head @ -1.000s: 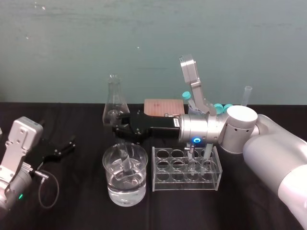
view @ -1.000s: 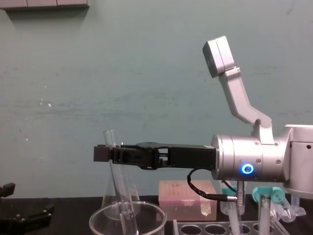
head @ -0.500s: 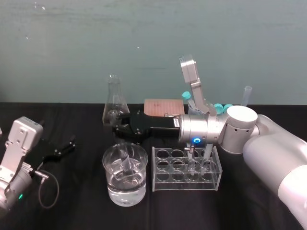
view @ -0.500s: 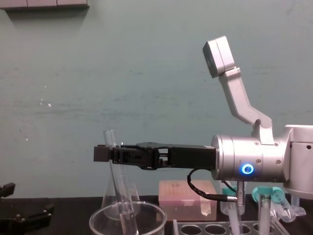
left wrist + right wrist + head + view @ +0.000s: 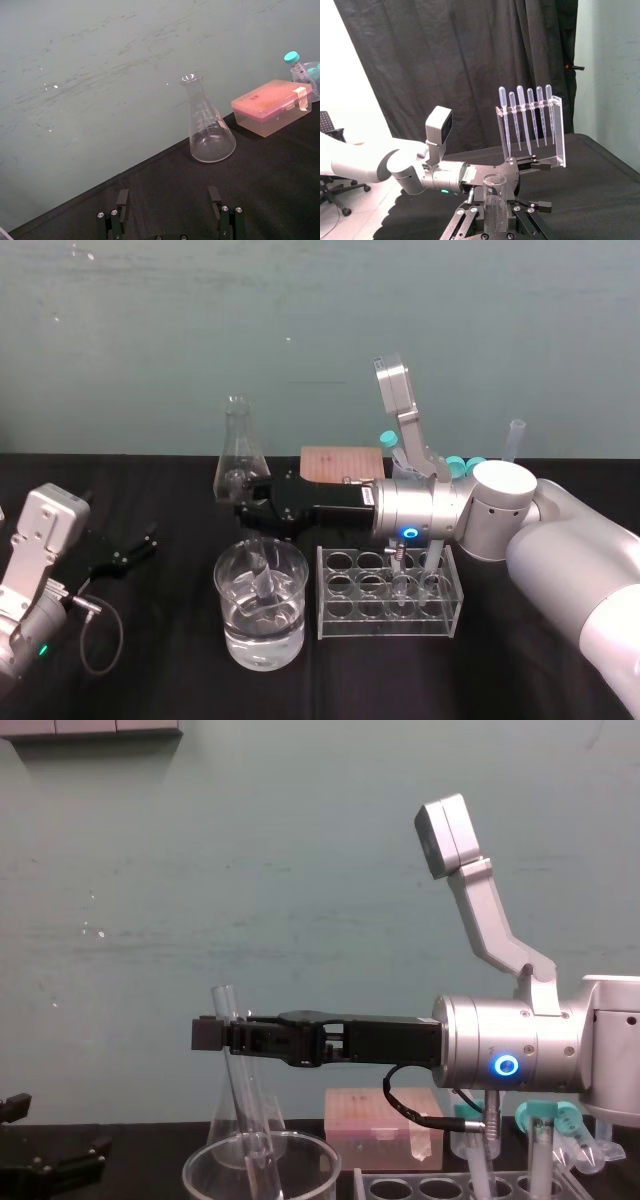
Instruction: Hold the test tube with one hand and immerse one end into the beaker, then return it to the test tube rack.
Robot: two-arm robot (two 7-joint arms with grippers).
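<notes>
Test tube: long clear glass, open flared rim uppermost, tilted. In the chest view the rim leans to the left and the lower end slants right, down inside the beaker. Whether the tip meets the bottom cannot be told. In the right wrist view the test tube stands close before the camera.

Right gripper: black, on a silver arm with a lit blue ring. It reaches level across the table from the right and pinches the tube just under the rim, directly above the beaker. In the head view the right gripper hangs over the beaker's far edge.

Beaker: wide clear glass, partly filled with clear liquid, on the black tablecloth near the front.

Test tube rack: clear plastic with rows of round holes, just beside the beaker on its right and not touching it. A few tubes stand in its right-hand holes.

Left gripper: parked low at the table's left, well apart from the beaker, its fingers spread wide with nothing between them.

Conical flask: empty and upright, behind the beaker.

Pink-lidded box: beside the flask, behind the right arm.
</notes>
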